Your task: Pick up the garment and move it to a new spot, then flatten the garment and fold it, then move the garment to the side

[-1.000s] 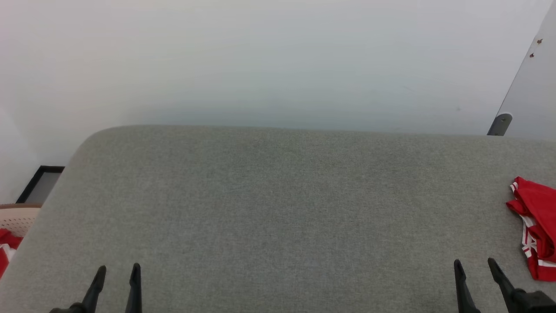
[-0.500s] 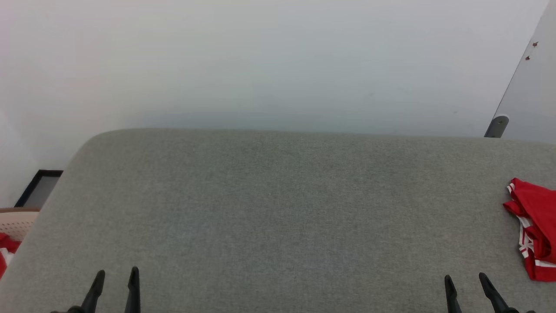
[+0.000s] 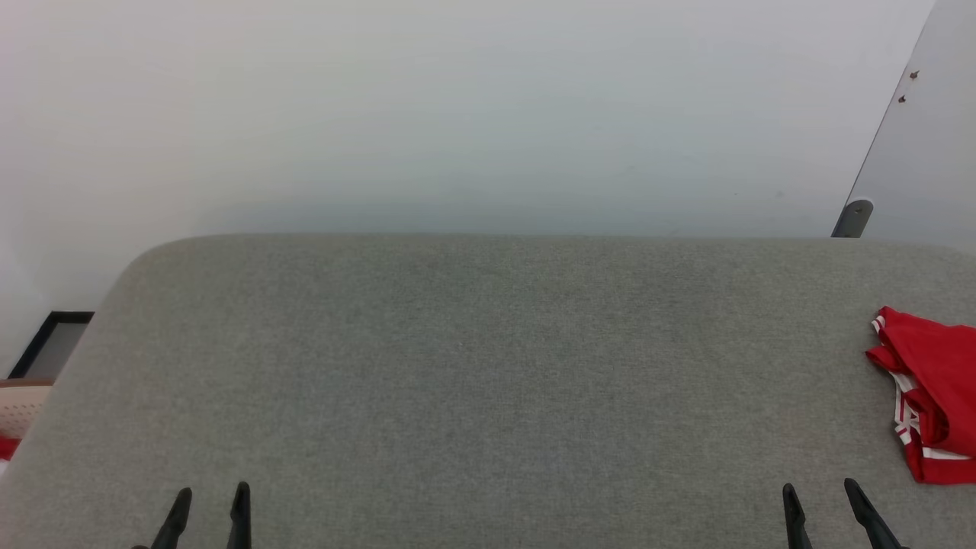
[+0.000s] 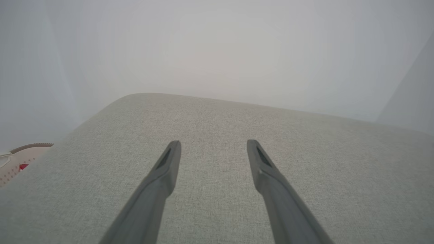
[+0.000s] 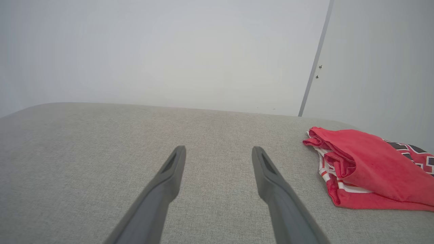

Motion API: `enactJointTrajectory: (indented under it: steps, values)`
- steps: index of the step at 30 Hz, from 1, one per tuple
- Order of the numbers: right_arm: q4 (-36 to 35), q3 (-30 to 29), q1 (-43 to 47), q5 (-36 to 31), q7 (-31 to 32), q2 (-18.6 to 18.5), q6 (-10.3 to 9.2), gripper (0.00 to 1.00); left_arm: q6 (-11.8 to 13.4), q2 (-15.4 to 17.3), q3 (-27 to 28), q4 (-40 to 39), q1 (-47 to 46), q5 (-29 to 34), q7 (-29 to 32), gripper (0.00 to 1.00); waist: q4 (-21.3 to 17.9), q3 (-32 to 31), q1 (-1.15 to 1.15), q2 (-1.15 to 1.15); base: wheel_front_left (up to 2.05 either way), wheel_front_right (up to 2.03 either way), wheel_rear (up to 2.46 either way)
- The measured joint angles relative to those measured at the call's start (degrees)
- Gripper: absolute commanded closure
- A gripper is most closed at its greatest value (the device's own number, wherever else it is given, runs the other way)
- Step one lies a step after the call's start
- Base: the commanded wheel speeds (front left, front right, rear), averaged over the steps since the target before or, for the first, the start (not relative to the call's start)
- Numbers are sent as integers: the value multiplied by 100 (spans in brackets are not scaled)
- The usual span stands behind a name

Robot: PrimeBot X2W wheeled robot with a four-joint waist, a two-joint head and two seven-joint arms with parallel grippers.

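Note:
The garment (image 3: 934,389) lies folded in a red bundle with white stripes at the right edge of the grey fabric surface (image 3: 488,366). In the right wrist view the garment (image 5: 369,166) shows black white-edged print at its far right end. My right gripper (image 3: 822,494) stands open at the lower right, a little to the left of the garment and apart from it; the same open right gripper (image 5: 218,152) hovers over bare fabric. My left gripper (image 3: 212,496) is open at the lower left, with nothing between the fingers of the left gripper (image 4: 213,145).
A pale perforated basket (image 3: 19,404) with some red cloth in it sits off the left edge, also seen as the basket (image 4: 20,161). A black-framed panel (image 3: 53,343) lies on the floor beside it. A grey wall panel (image 3: 915,137) rises at the back right.
The head camera has shifted, so the whole scene slid left and down. Both grippers sit lower in the picture and stay open. The garment has not moved on the surface.

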Motion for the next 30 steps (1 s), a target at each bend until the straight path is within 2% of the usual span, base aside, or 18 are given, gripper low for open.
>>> enactJointTrajectory:
  steps: [15, 16, 21, 30]
  values:
    - [-74, -12, 32, -1, 0, 1, 0, 0, 0, 82, -15, -9, 0, -82, 0, 0, -14, -8, 0, 0, 0, 0, 0]
    - [-46, -11, 35, 1, 3, 1, 0, 100, 0, 69, -21, 14, 4, -81, 0, 100, -12, -8, 0, 0, 0, 0, 0]
    - [221, -13, 124, 47, 45, 13, 0, 100, 1, -120, -70, 271, 118, -108, 23, 100, -15, -4, 0, 0, 0, 0, 0]
    - [320, -25, -25, 1117, 291, 13, 0, 100, 1, -225, -38, 297, 4, -946, 302, 100, -45, 38, 0, 0, 0, 0, 0]
